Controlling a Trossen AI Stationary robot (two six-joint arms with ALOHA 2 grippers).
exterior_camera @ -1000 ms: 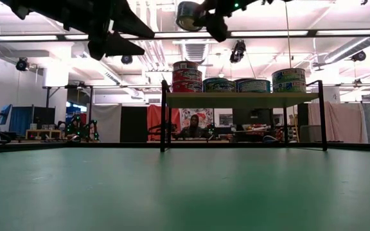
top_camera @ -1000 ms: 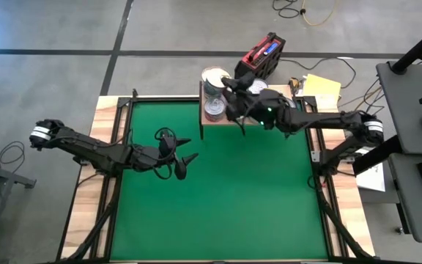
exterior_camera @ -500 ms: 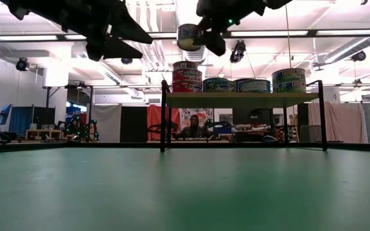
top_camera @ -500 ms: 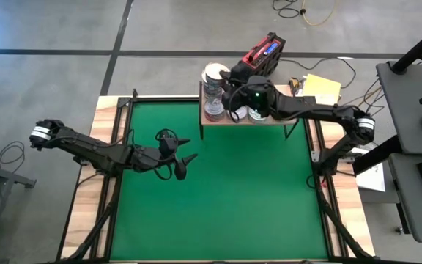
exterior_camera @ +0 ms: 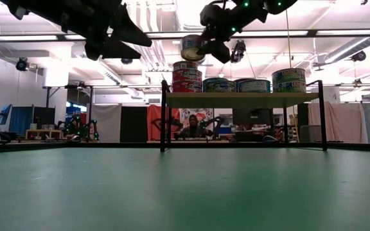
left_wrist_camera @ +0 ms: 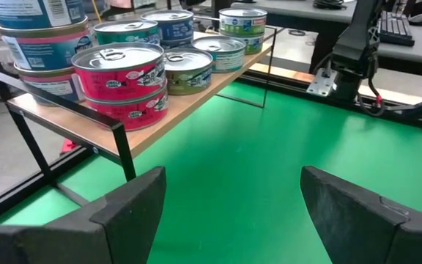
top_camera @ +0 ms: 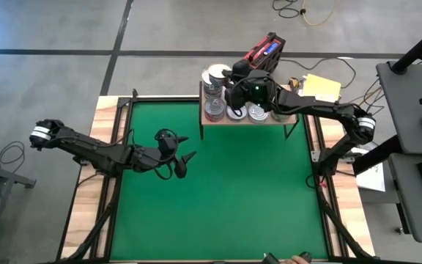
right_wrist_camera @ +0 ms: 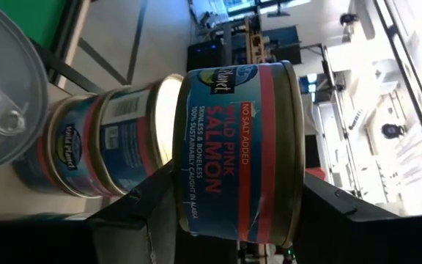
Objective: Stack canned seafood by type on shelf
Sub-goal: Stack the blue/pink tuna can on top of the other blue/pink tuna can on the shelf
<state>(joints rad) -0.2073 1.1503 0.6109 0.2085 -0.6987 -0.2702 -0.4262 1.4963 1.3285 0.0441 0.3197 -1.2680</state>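
Salmon can [right_wrist_camera: 237, 150], blue-red label, pinched in right jaws; left jaws spread.

A small light-wood shelf on thin black legs [left_wrist_camera: 196, 99] stands at the green mat's [top_camera: 218, 191] far edge, carrying short round tins [left_wrist_camera: 127, 62], several stacked two high.
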